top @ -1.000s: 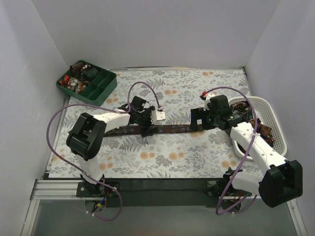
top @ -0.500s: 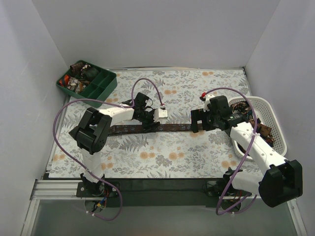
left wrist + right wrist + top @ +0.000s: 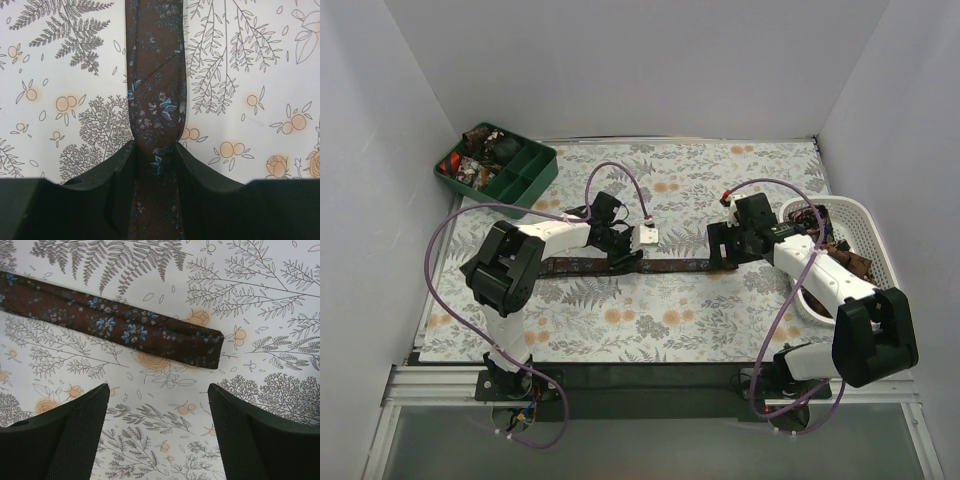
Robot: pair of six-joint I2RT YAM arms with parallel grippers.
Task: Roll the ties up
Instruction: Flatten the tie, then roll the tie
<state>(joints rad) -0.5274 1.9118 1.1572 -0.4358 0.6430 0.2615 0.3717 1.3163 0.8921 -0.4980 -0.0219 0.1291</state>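
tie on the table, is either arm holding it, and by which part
Left end effector pinches the tie mid-length, across its width; right end effector holds nothing.

Nothing to read here — no letters, numbers or labels. The tie (image 3: 156, 100) pinched in the left end effector (image 3: 155, 152) shows only small flowers; the table (image 3: 250, 75) covering only ferns and blossoms.

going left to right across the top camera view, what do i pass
green tray → left gripper → right gripper → white basket. The brown tie runs from left of the left gripper across to the right gripper, so it has no single place in the order.
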